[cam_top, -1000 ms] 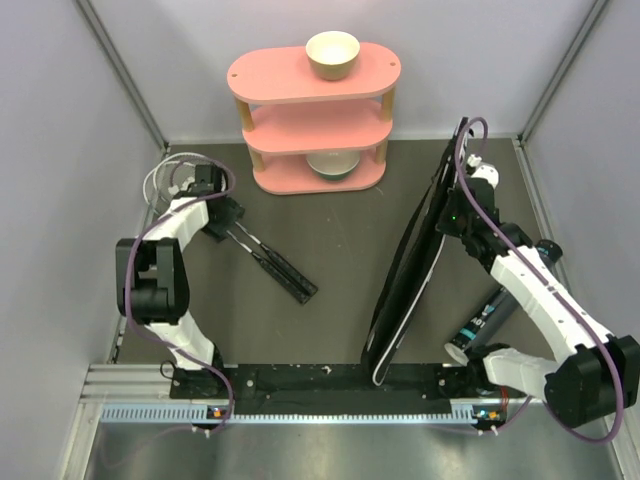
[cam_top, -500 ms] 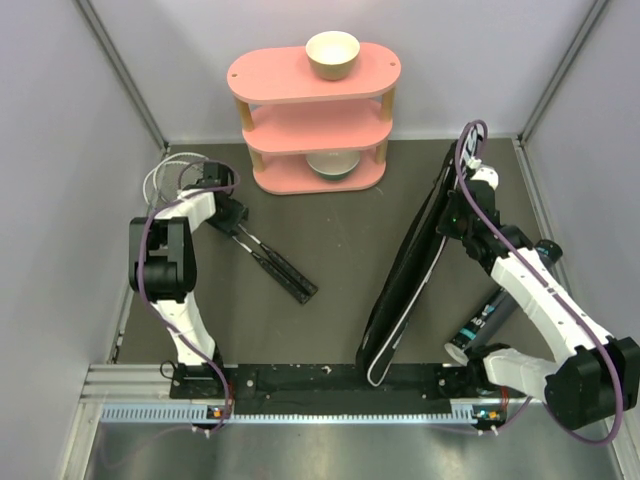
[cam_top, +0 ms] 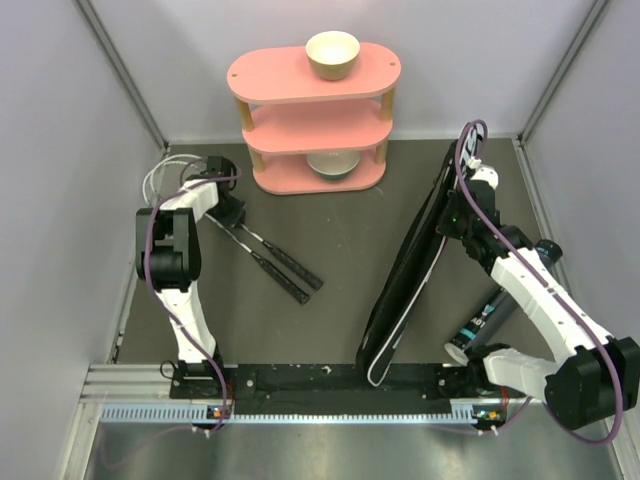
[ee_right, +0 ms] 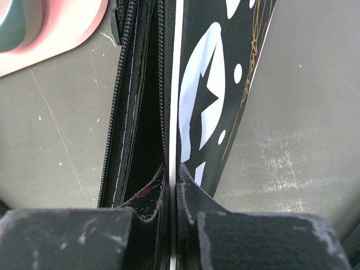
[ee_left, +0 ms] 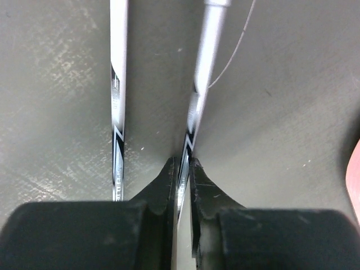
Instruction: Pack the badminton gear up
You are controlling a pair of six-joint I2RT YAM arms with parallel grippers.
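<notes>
Two silver-framed rackets (cam_top: 262, 250) lie side by side at the left, heads by the wall and black handles toward the middle. My left gripper (cam_top: 229, 214) is over their shafts. In the left wrist view its jaws (ee_left: 183, 167) are shut on the right racket's shaft (ee_left: 201, 79), while the other shaft (ee_left: 118, 112) lies free to the left. The long black bag (cam_top: 412, 260) stands on edge at the right with its zip open (ee_right: 138, 84). My right gripper (cam_top: 452, 216) is shut on the bag's white-trimmed edge (ee_right: 173, 112). A black tube (cam_top: 488, 320) lies beside the right arm.
A pink three-tier shelf (cam_top: 312, 75) stands at the back centre, a cream bowl (cam_top: 332, 54) on top and another (cam_top: 334, 164) on its lowest tier. A corner of the shelf shows in the right wrist view (ee_right: 56, 34). Grey walls close in both sides.
My left gripper has closed on a racket shaft, and the left arm has moved a little down and sideways over the rackets, whose handles shifted a little. The bag's lower end shifted slightly left early on, then held still.
</notes>
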